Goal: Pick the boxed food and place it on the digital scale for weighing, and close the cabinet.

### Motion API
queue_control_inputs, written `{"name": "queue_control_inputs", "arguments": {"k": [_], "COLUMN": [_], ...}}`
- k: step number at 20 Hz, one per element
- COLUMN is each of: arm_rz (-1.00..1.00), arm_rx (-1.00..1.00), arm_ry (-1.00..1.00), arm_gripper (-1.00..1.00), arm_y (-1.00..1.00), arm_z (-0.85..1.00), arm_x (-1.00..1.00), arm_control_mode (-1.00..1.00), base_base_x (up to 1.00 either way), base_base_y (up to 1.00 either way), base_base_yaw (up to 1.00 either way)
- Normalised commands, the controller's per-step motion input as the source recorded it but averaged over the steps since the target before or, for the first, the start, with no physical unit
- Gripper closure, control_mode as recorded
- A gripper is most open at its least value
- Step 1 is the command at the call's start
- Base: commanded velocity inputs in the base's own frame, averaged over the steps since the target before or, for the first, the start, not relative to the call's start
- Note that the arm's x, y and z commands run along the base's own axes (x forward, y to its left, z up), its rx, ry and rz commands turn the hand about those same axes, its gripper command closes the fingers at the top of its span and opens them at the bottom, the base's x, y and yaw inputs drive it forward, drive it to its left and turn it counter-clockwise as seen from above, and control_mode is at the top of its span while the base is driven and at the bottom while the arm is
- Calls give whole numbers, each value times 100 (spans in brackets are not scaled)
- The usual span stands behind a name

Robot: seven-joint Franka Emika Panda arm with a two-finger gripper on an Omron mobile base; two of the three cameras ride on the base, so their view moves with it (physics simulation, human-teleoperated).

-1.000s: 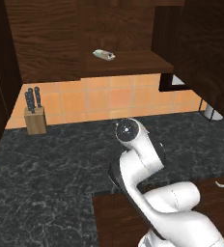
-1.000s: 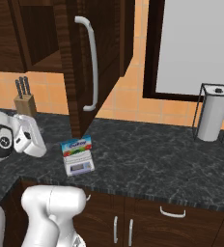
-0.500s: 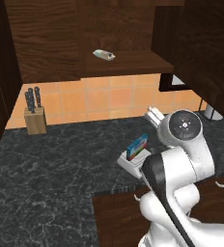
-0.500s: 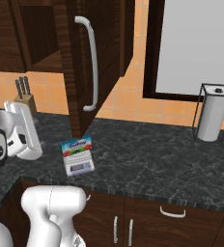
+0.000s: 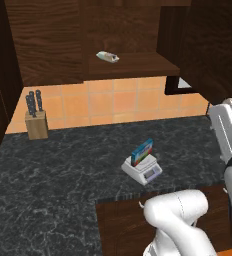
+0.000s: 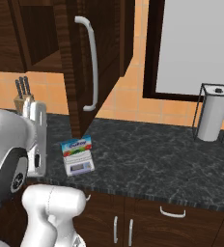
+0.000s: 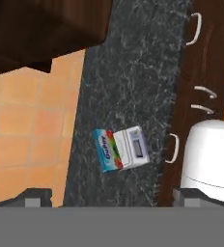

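I am observing the boxed food (image 5: 142, 152) standing upright on the platform of the digital scale (image 5: 142, 170), which sits on the dark stone counter (image 5: 63, 165). In the right base view the box (image 6: 76, 146) is leaning up at the back of the scale (image 6: 79, 165), with the display facing the counter's front edge. The placing step is, in my judgement, complete.

What has changed over the last second is the arm. It was hunched low over the middle of the counter; it is now swinging out to the right of the left base view and rising, with the hand well apart from the scale. The box and scale are sitting where they sat a second ago, so the withdrawal has not disturbed them.

In the hand view the gripper (image 7: 111, 198) is looking down from well above the box (image 7: 107, 150) and scale (image 7: 133, 147); its tips are standing wide apart with nothing between them. I am reporting it released and empty.

The cabinet (image 6: 97, 62) door is standing open, its silver bar handle (image 6: 91, 65) facing the room. I am judging that closing it is the remaining step, and that the arm is repositioning toward it.
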Motion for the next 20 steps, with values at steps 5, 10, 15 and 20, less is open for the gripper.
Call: {"name": "queue_control_inputs", "arguments": {"k": [5, 10, 15, 20], "arm_rz": [-5, -1, 19, 23], "arm_rx": [63, 56, 28, 23], "arm_ry": [-48, -32, -44, -19], "arm_gripper": [-100, -100, -100, -100], "arm_y": [-63, -60, -62, -72], "arm_z": [-66, -43, -38, -44], "arm_x": [-100, -26, 30, 69], "arm_control_mode": [-100, -100, -100, -100], "base_base_x": [0, 0, 0, 0], "base_base_y": [0, 0, 0, 0], "base_base_yaw": [0, 0, 0, 0]}}
